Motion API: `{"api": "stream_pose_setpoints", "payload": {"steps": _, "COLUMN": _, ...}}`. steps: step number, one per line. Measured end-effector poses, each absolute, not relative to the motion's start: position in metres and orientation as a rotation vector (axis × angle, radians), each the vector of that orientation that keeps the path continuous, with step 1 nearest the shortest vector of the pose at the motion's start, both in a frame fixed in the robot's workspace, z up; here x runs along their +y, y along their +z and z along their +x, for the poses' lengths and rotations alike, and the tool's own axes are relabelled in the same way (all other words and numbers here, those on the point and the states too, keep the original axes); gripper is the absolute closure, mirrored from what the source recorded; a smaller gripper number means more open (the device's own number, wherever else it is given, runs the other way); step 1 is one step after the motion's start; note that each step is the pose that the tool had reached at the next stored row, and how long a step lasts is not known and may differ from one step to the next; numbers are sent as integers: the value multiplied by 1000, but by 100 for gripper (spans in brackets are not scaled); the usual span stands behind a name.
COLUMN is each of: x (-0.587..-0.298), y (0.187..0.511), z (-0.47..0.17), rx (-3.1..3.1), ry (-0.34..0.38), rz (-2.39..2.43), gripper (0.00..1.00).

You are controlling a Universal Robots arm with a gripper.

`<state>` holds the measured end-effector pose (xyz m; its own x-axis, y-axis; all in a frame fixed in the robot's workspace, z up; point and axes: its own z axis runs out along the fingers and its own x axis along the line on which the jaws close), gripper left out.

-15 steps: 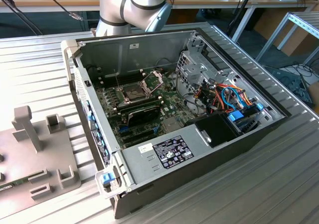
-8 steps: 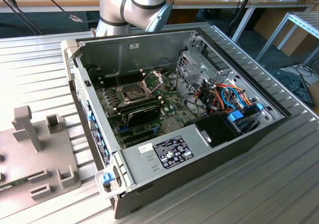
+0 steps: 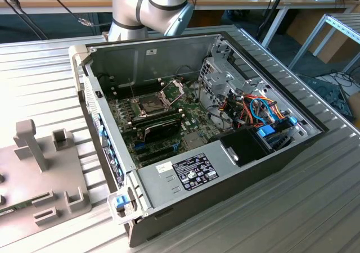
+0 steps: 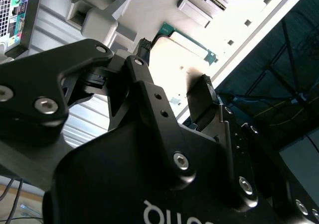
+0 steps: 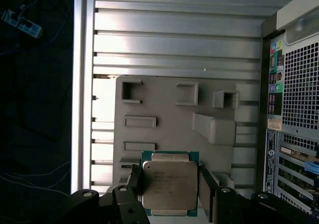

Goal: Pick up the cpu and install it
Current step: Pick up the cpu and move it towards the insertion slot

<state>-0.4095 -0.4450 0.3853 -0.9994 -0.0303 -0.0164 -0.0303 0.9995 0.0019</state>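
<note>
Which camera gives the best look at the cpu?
The first wrist view: the cpu lies with its whole silver top facing the camera. The second wrist view shows the cpu aslant, washed out, with a green edge.

Exterior view: high, oblique, into computer case (image 3: 152, 56).
First wrist view: close, straight down past gripper (image 5: 169, 176).
Second wrist view: closer, slanting along gripper.
Shared: fixture plate (image 3: 62, 168); cpu (image 5: 169, 189) in both wrist views.
</note>
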Motion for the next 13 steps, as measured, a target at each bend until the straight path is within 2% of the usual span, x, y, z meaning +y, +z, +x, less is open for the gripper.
{"api": "stream_pose_setpoints", "payload": {"steps": 13, "x": -445, "y": 385, "z": -402, "rx": 3125, "ry": 3, "rz": -47, "gripper": 45}}
